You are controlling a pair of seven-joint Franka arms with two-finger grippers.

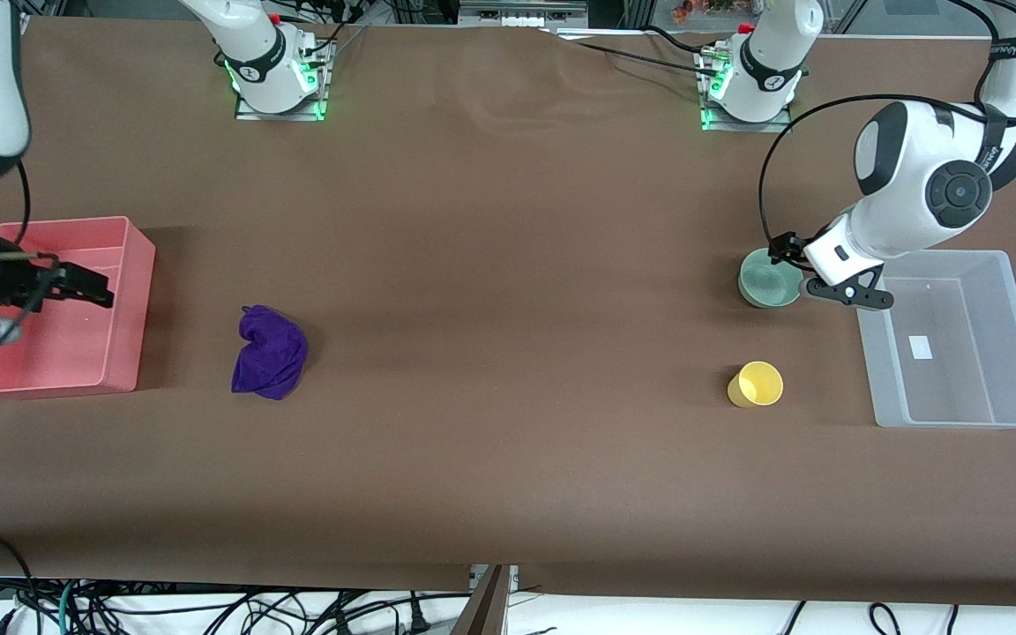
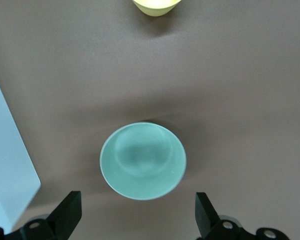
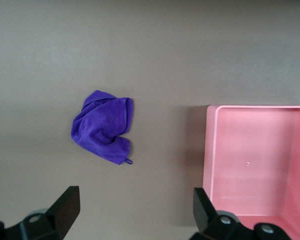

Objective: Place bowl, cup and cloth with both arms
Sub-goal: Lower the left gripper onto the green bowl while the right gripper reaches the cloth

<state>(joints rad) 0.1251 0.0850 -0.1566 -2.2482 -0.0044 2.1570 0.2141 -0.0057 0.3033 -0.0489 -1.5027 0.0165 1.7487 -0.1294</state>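
The mint-green bowl (image 1: 770, 279) stands upright on the brown table toward the left arm's end. The yellow cup (image 1: 756, 384) stands nearer the front camera. My left gripper (image 1: 825, 273) is open and empty, well above the table, between the bowl and the clear bin. In the left wrist view the bowl (image 2: 143, 160) lies just ahead of the gripper (image 2: 138, 212), and the cup (image 2: 155, 6) shows at the frame's edge. The purple cloth (image 1: 270, 351) lies bunched toward the right arm's end. My right gripper (image 1: 89, 287) is open and empty, over the pink bin's edge. In the right wrist view the cloth (image 3: 104, 126) lies apart from the gripper (image 3: 135, 210).
A pink bin (image 1: 139, 300) sits at the right arm's end of the table and also shows in the right wrist view (image 3: 210, 150). A clear plastic bin (image 1: 958, 414) sits at the left arm's end, beside the bowl, and shows in the left wrist view (image 2: 10, 185). Both hold nothing.
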